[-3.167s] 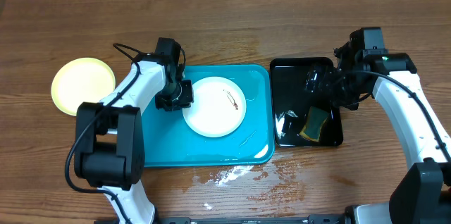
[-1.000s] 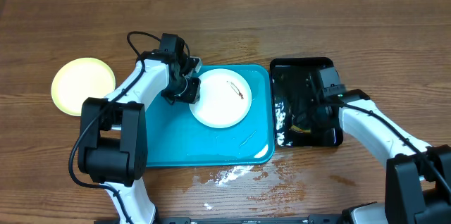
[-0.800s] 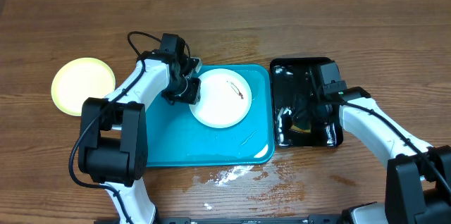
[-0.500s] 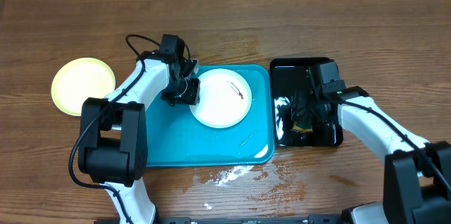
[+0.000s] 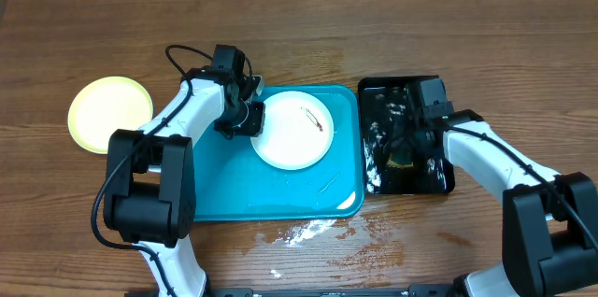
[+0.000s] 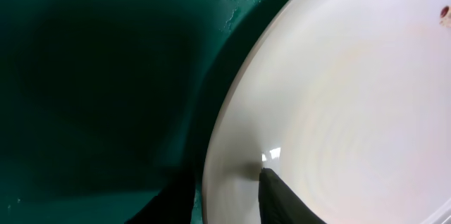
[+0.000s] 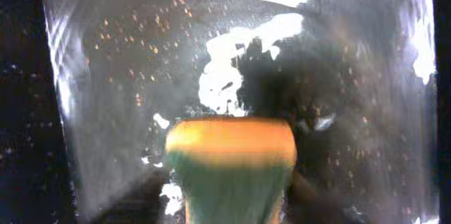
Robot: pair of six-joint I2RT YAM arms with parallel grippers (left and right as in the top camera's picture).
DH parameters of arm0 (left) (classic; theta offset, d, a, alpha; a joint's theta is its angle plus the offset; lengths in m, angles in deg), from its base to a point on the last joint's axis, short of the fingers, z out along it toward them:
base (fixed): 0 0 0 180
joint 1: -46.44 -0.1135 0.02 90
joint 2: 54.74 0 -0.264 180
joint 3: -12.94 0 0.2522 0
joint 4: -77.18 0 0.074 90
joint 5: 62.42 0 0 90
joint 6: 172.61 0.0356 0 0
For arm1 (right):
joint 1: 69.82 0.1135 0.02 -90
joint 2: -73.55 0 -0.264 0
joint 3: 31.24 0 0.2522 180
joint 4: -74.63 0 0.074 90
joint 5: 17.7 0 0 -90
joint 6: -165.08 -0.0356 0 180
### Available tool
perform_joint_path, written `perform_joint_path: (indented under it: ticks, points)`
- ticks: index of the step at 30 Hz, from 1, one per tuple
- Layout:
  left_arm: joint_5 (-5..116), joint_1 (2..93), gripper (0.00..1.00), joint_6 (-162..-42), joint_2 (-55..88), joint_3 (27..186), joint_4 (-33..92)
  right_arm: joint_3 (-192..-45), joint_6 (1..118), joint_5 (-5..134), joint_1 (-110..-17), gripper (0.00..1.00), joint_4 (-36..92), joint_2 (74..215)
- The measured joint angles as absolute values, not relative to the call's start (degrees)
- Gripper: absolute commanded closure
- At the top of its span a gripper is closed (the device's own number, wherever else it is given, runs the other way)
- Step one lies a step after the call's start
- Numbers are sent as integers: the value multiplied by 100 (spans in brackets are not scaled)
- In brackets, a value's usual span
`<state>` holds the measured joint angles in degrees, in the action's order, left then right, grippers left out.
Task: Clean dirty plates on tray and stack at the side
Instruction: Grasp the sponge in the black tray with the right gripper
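**Left gripper [image 5: 249, 118] straddles the white plate's rim; right gripper [image 5: 409, 148] pinches a sponge [image 7: 230, 160].**
The white plate lies face up in the turquoise tray [image 5: 224, 194]. Its left rim sits between the part-open fingers, apparently so it cannot slide during scrubbing. The sponge is down in the wet black tray [image 5: 441, 181], probably for wetting. The round plate has no long axis; its brown smear [image 5: 318, 122] runs diagonally near the right edge. A yellow-green plate [image 5: 110, 113] rests on the table, well left of the tray.

A wet patch [image 5: 308, 232] glistens on the brown wooden table [image 5: 374, 17].
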<state>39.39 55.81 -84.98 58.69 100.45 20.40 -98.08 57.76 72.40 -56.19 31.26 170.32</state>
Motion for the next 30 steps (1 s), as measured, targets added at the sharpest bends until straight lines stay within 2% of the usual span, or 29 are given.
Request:
perform_joint_path:
  ticks: [4, 5, 6, 10, 16, 17, 19, 23, 28, 30]
  points:
    - [3939, 5581, 68, -8284, 5869, 10045, 2038, -10062, 5800, 7251, -5617, 25, 2558, 17032]
    - [3937, 5581, 71, -8225, 5869, 10045, 2038, -10096, 5800, 7251, -5619, 25, 2407, 17032]
    - [3935, 5581, 81, -8177, 5869, 10045, 2035, -10103, 5798, 7251, -5617, 25, 2291, 17032]
    - [3867, 5579, 90, -7906, 5869, 10041, 2062, -10105, 5798, 7253, -5619, 25, 1907, 17037]
    - [3930, 5581, 94, -7900, 5869, 10037, 2016, -10105, 5796, 7251, -5619, 24, 1793, 17037]
    - [3941, 5579, 93, -7900, 5869, 10037, 2024, -10105, 5785, 7251, -5619, 24, 1797, 17037]
    - [3963, 5581, 77, -7900, 5869, 10028, 2193, -10105, 5772, 7246, -5619, 24, 1793, 17037]
    - [3935, 5585, 63, -7860, 5880, 10023, 2383, -10105, 5750, 7139, -5617, 24, 1745, 17037]
    - [3922, 5585, 62, -8085, 5878, 10074, 1952, -10105, 5732, 7095, -5617, 24, 1666, 17037]
    - [3911, 5585, 65, -8304, 5878, 10096, 1548, -10105, 5732, 7095, -5617, 24, 1651, 17037]
